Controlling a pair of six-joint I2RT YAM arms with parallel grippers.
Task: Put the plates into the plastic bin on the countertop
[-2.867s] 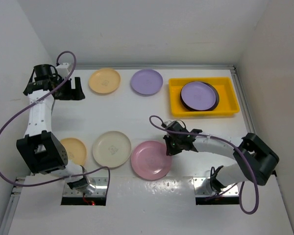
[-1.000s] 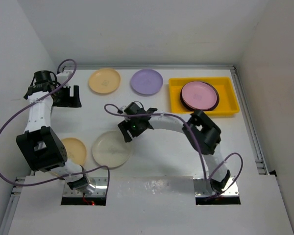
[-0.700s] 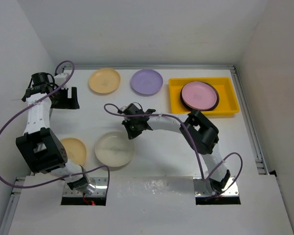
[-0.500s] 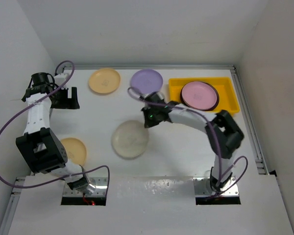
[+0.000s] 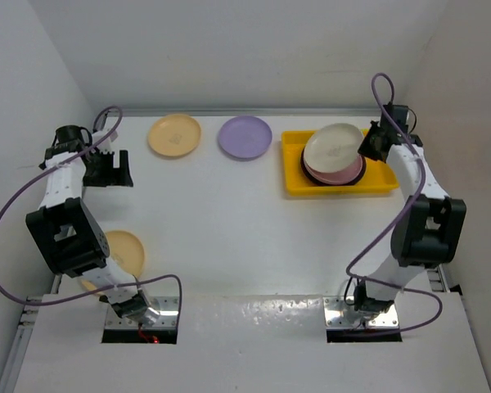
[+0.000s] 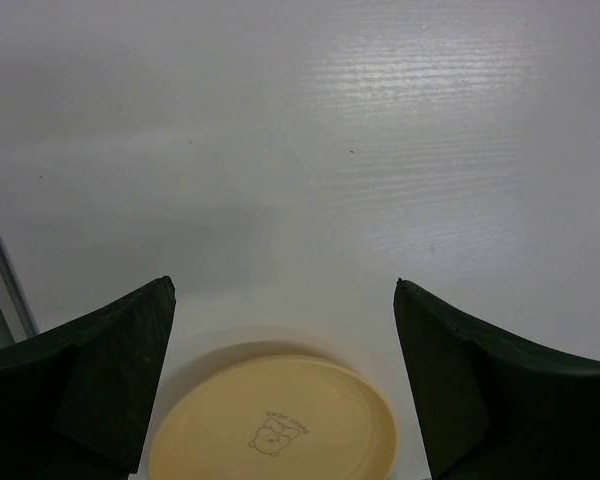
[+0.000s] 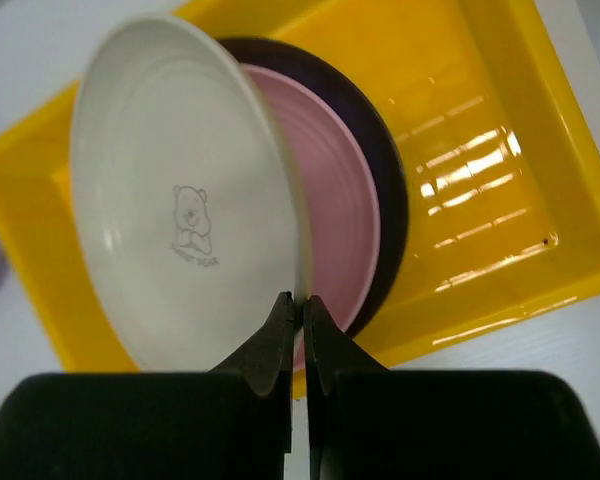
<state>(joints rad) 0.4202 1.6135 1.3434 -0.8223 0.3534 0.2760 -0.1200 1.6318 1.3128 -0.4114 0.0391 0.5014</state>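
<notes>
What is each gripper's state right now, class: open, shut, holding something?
Left gripper: open, empty.
Right gripper: shut on the cream plate, at its rim, over the bin.

Top view: above and behind the arm bases, looking down from afar on the whole countertop (image 5: 229,213).
Left wrist view: low, close, looking down on the countertop; orange plate (image 6: 272,420) at bottom centre.
Right wrist view: close, looking down on the bin (image 7: 500,120); cream plate (image 7: 180,220) at left.
Shared: bin and cream plate, upper right of top view.
</notes>
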